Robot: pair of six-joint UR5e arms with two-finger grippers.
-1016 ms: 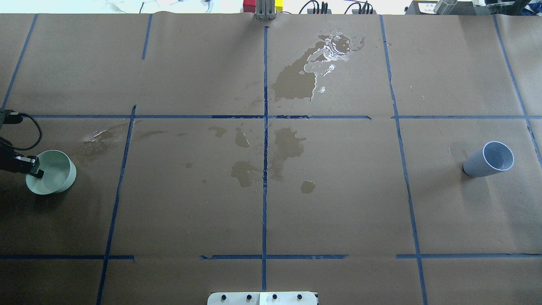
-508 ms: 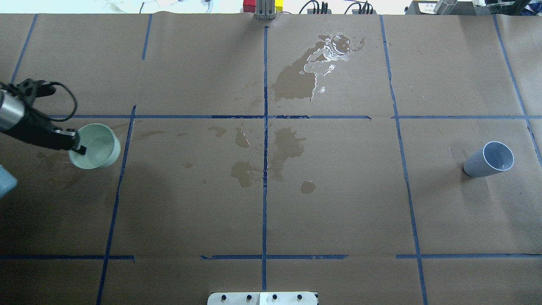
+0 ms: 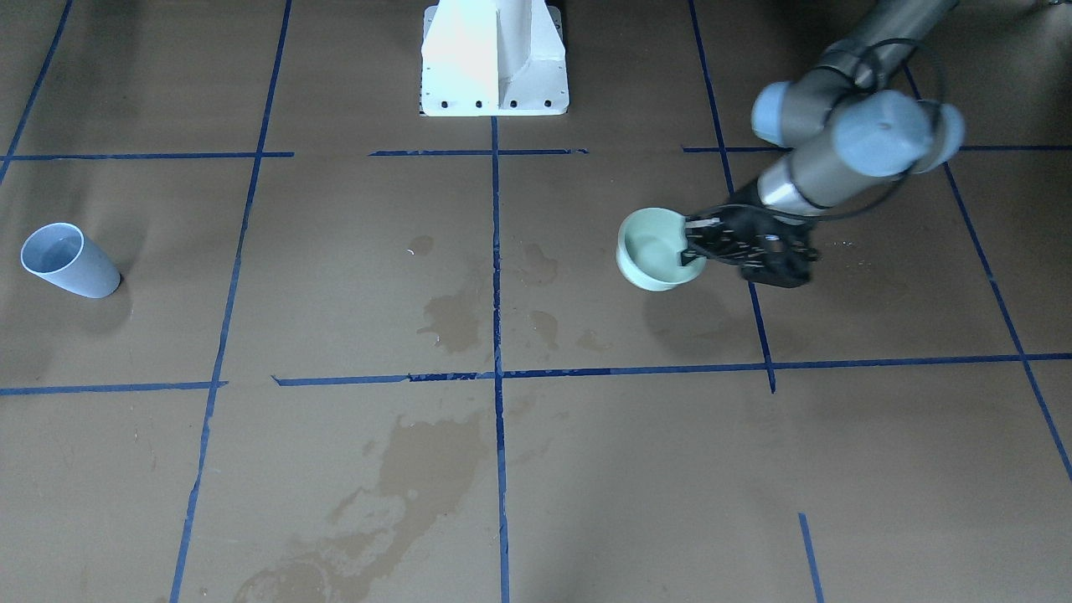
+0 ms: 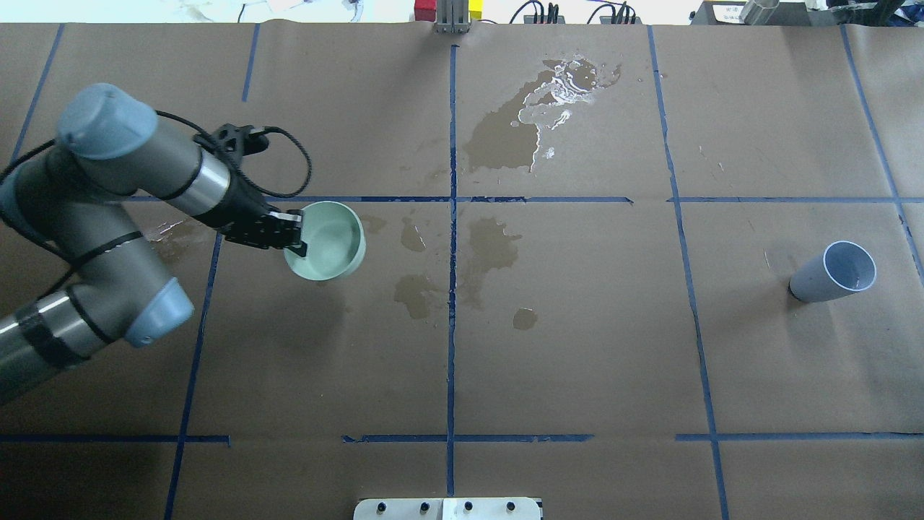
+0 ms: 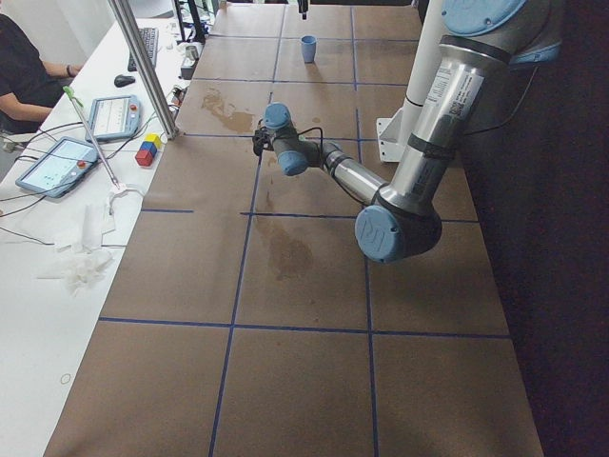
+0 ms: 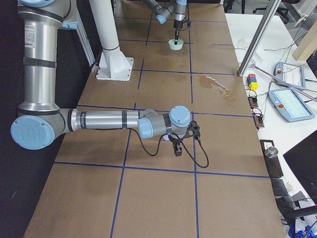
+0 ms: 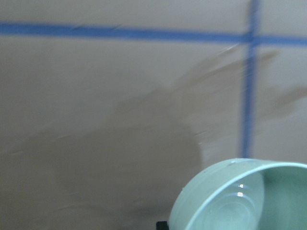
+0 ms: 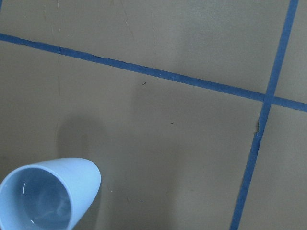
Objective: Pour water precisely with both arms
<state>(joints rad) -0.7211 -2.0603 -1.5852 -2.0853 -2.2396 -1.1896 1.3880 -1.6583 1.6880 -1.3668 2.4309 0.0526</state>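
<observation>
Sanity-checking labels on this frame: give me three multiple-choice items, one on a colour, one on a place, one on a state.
1. The round bowl at the left gripper is:
A. red
B. pale green
C. black

2. The pale blue plastic cup is:
A. upright near the robot's right end of the brown paper-covered table
B. inside the bowl
C. on the centre tape cross

3. The left gripper is:
A. open, clear of the bowl
B. pressing the bowl upside down
C. shut on the bowl's rim

Key: B, the overhead view shows the bowl pale green; A, the cup stands alone, far from the bowl; C, one finger sits inside the rim and the other outside it.
</observation>
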